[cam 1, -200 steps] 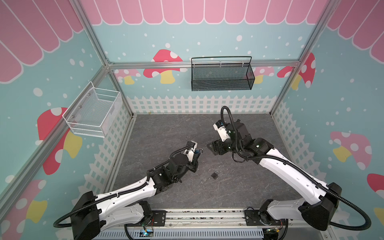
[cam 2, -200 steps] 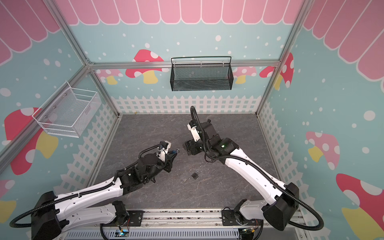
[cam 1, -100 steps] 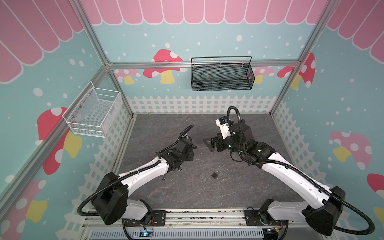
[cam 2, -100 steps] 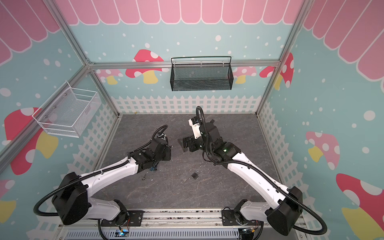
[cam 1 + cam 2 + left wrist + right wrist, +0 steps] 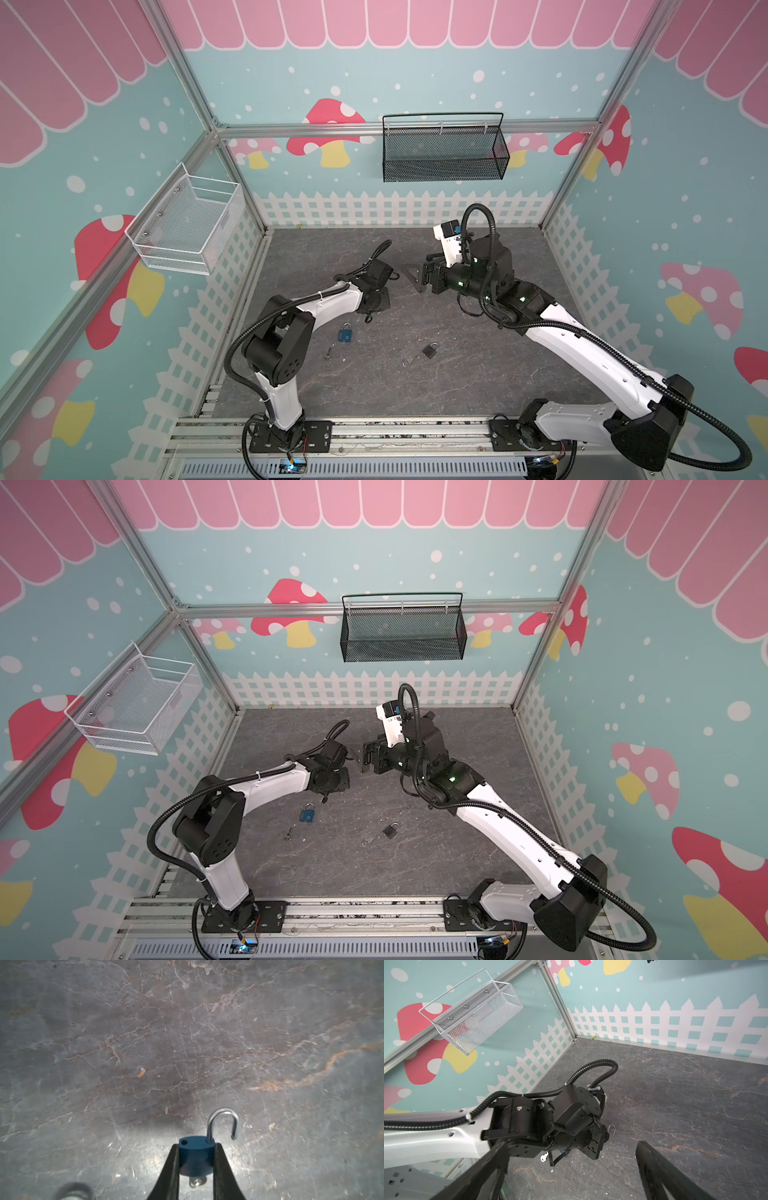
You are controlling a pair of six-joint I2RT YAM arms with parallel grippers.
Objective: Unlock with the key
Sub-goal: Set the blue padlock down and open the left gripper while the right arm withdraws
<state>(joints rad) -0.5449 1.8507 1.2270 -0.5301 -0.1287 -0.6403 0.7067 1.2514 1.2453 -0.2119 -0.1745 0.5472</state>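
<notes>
Your dark, stone-patterned surface (image 5: 457,374) carries everything here. The right arm (image 5: 573,345) stretches in from the front right toward the middle. The left arm (image 5: 328,301) is folded at the elbow, and its wrist faces the right one, near it but apart.

The right tool (image 5: 420,275) has its jaws spread wide with nothing between them. The left tool (image 5: 196,1146) is nearly closed. Its two fingers press on the sides of a blue padlock (image 5: 196,1157), held above the surface. The lock's silver shackle (image 5: 224,1120) is swung open, with one end free of the body. A silver key (image 5: 195,1182) shows just under the lock body, though you cannot tell how deep it sits.

In both top views a second blue padlock (image 5: 345,332) lies flat on the surface, a little in front of the left wrist. A small loose key (image 5: 328,354) lies near it. A black padlock (image 5: 430,350) lies further right, toward the middle, with a small silver key (image 5: 409,360) just beside it.
</notes>
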